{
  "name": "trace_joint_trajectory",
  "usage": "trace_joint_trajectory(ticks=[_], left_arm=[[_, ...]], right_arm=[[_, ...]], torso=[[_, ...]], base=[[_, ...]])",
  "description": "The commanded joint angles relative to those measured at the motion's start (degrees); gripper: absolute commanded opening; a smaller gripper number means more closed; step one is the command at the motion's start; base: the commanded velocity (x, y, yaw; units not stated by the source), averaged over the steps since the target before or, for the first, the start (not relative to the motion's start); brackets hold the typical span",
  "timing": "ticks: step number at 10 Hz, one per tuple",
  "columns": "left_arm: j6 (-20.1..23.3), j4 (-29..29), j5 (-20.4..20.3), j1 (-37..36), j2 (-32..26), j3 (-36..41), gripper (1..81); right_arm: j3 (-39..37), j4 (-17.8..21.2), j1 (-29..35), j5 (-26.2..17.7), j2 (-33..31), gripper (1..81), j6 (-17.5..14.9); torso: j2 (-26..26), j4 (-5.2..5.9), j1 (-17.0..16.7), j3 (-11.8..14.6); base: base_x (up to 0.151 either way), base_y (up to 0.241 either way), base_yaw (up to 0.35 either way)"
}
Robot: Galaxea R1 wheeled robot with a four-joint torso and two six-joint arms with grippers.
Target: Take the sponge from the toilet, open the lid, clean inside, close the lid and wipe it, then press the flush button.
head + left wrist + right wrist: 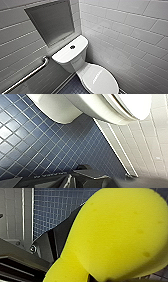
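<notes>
The white toilet [75,62] stands in the corner with its oval lid [100,78] down. On the flat tank cover [65,53] sits the small round dark flush button [72,47]. In the right wrist view the yellow sponge [115,235] looms very close, and my right gripper [75,250] is shut on it, with a dark finger [58,235] showing beside it. My left gripper [72,180] hangs low beside the toilet bowl [95,109], open and holding nothing, above the blue floor tiles.
A metal grab bar [27,76] runs along the left wall below a flat framed panel. White tiled walls [130,37] close in behind and to the right of the toilet. Dark blue tiled floor [37,144] lies around the bowl.
</notes>
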Motion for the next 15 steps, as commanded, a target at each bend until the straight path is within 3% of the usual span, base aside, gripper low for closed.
trace_joint_trajectory(ticks=[1, 2, 3, 4, 5, 6, 8, 9, 12, 15], left_arm=[[-0.1, -0.8, 3.1, -3.9, 0.2, 1.3, 81.1], [-0.2, -0.8, 3.1, -4.0, 0.3, 1.3, 81.1], [-0.2, -0.8, 3.0, -4.1, 0.4, 1.3, 81.1], [-0.2, -1.7, 3.0, -4.6, 0.5, 1.1, 81.1], [-0.2, -2.2, 3.1, -5.1, 0.4, 1.0, 81.1], [-0.1, -2.2, 3.1, -4.9, 0.1, 0.9, 81.1], [-0.1, -2.3, 4.4, -4.5, 0.3, -1.3, 81.1], [-0.1, -2.3, 4.5, -4.5, 0.4, -1.6, 81.1], [-0.1, -2.2, 4.4, -4.6, 1.2, -1.6, 81.1], [-0.1, -2.4, 4.3, -5.0, 2.3, -1.4, 81.1]], right_arm=[[0.3, -2.2, -1.2, -1.9, -1.3, 1.0, 0.3], [0.2, -2.2, -1.2, -1.8, -1.2, 1.0, 0.3], [0.2, -2.2, -1.2, -1.9, -1.2, 1.0, 0.3], [0.2, -2.2, -1.2, -1.9, -1.2, 1.0, 0.2], [0.1, -2.4, -1.2, -1.9, -1.0, 1.0, 0.3], [-0.3, -2.3, -1.1, -1.8, -0.6, 1.0, 0.3], [-0.7, -2.3, -0.7, -1.9, -0.1, 1.0, 0.3], [-0.5, -2.4, -0.7, -1.9, -0.1, 1.0, 0.3], [-0.5, -2.4, -0.7, -1.9, 0.0, 1.0, 0.3], [-0.5, -2.4, -0.7, -1.9, 0.0, 1.0, 0.3]], torso=[[0.0, -2.60, 0.0, 0.0], [0.0, -3.79, 0.0, 0.0], [0.0, -5.79, 0.0, 0.0], [0.0, -6.58, 0.0, 0.0], [0.0, -8.07, 0.0, 0.0], [0.0, -6.39, 0.0, 0.0], [0.0, -7.92, 0.0, 0.0], [-5.7, -7.91, 3.7, 0.0], [-8.3, -7.91, 5.3, 0.0], [-14.8, -7.91, 9.3, 0.0]], base=[[0.000, 0.000, 0.000], [0.000, 0.000, 0.000], [0.000, 0.000, 0.000], [0.000, 0.000, 0.000], [0.000, 0.000, 0.000], [0.000, 0.000, 0.000], [0.000, 0.000, 0.000], [0.000, 0.000, 0.000], [0.000, 0.000, 0.000], [0.000, 0.000, 0.000]])
